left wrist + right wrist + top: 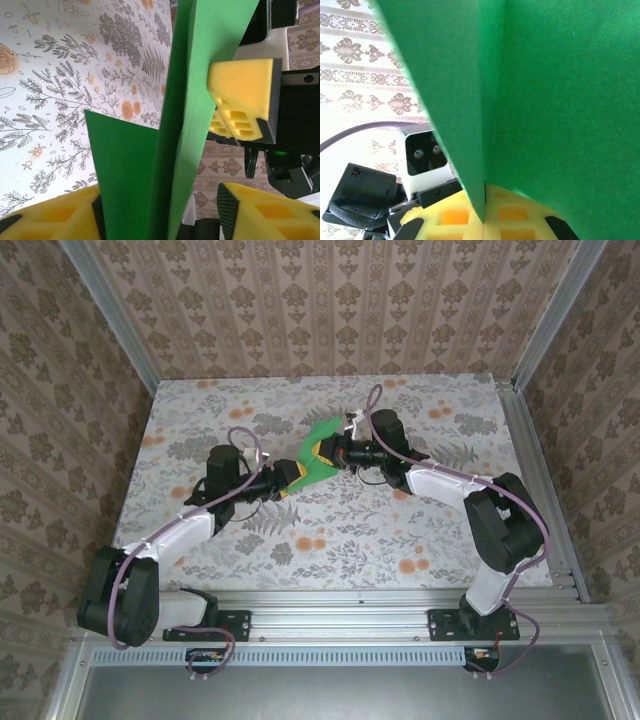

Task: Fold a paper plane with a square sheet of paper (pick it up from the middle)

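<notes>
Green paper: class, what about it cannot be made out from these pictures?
- Top view: green paper too small; left hand and right hand cover its folds.
- Left wrist view: its lower end is cut off at the bottom edge.
- Right wrist view: its outline runs off top and right edges.

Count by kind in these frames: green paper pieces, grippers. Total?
Green paper sheet: 1
Grippers: 2 (left gripper, right gripper)
Total: 3
</notes>
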`<action>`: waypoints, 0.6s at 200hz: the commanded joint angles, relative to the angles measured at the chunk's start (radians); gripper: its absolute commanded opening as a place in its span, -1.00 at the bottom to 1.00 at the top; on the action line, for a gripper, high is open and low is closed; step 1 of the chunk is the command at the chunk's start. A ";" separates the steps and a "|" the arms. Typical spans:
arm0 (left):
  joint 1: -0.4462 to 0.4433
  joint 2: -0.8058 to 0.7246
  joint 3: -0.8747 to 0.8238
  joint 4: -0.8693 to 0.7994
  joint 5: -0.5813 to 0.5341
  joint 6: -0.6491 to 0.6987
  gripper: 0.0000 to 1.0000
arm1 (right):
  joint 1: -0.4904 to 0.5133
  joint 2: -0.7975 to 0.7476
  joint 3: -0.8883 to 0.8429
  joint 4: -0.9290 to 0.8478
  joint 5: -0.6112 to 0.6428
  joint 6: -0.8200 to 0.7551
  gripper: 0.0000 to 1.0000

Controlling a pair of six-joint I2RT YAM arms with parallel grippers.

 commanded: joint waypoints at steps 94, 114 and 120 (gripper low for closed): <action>0.019 0.007 0.056 -0.097 0.015 0.086 -0.46 | 0.003 0.040 -0.011 0.049 -0.042 0.008 -1.00; 0.022 0.010 0.056 -0.107 0.014 0.093 -0.60 | 0.002 0.046 -0.011 0.050 -0.043 0.010 -1.00; 0.023 0.011 0.056 -0.107 0.016 0.095 -0.62 | 0.004 0.048 -0.010 0.051 -0.044 0.011 -1.00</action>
